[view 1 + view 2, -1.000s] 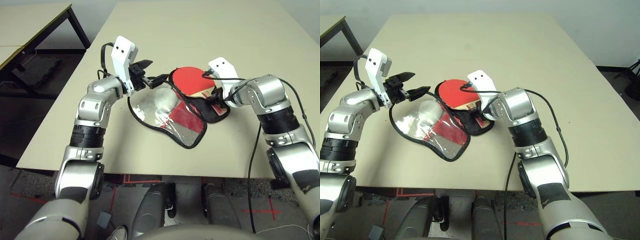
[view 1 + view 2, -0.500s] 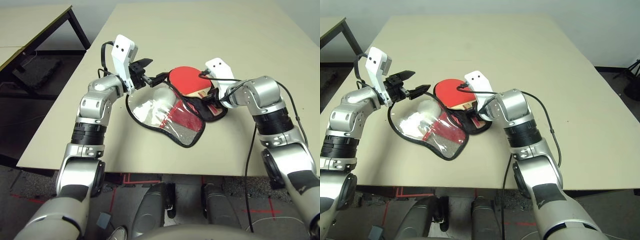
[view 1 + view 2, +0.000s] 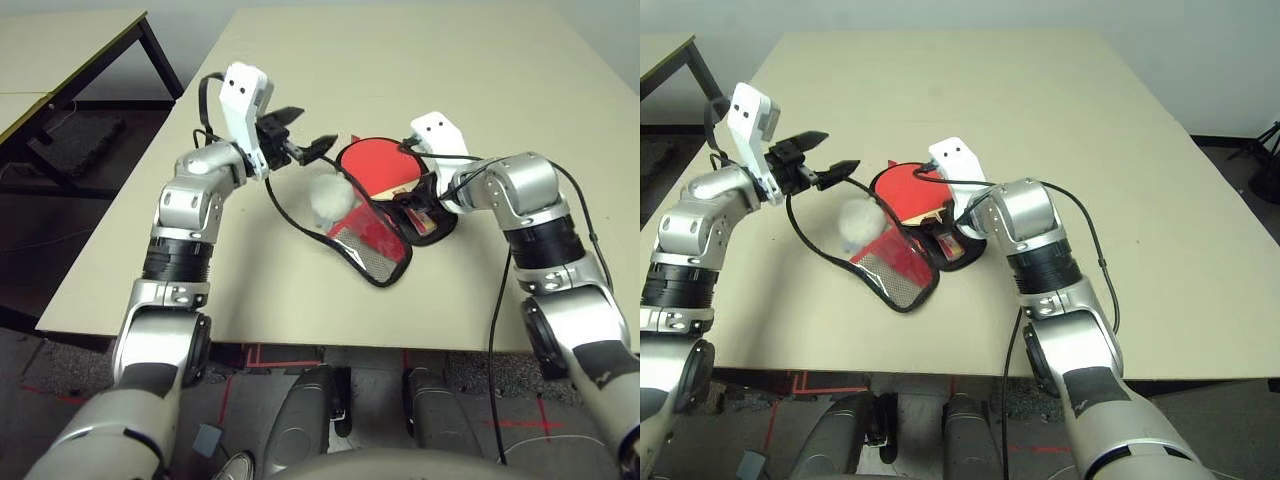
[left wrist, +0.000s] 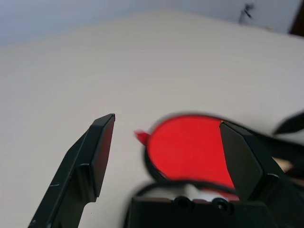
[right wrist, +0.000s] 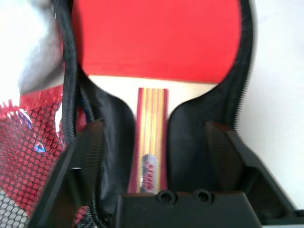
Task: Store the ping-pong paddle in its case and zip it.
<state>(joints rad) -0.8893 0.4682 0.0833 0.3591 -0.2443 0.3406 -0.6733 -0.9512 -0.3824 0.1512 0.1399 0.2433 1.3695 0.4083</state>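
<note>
"What have you got at the table?"

"I've got the paddle (image 3: 378, 163) lying in the opened case (image 3: 378, 255), red face up, handle over the black lining."

"And my right gripper (image 5: 159, 156)?"

"Released. I see its fingers spread wide either side of the handle in the right wrist view, nothing clamped between them."

"The left one?"

"My left gripper (image 3: 312, 132) stands open too, over the far left part of the case. I can't tell whether a fingertip touches the black trim."

"How does the case lie?"

"Folded open like a book: the paddle's half on the right, the clear and mesh flap on the left, tilted up off the table (image 3: 500, 80)."

"Anything else there?"

"A white fluffy ball (image 3: 331, 197), beside the paddle, at the clear flap."
</note>
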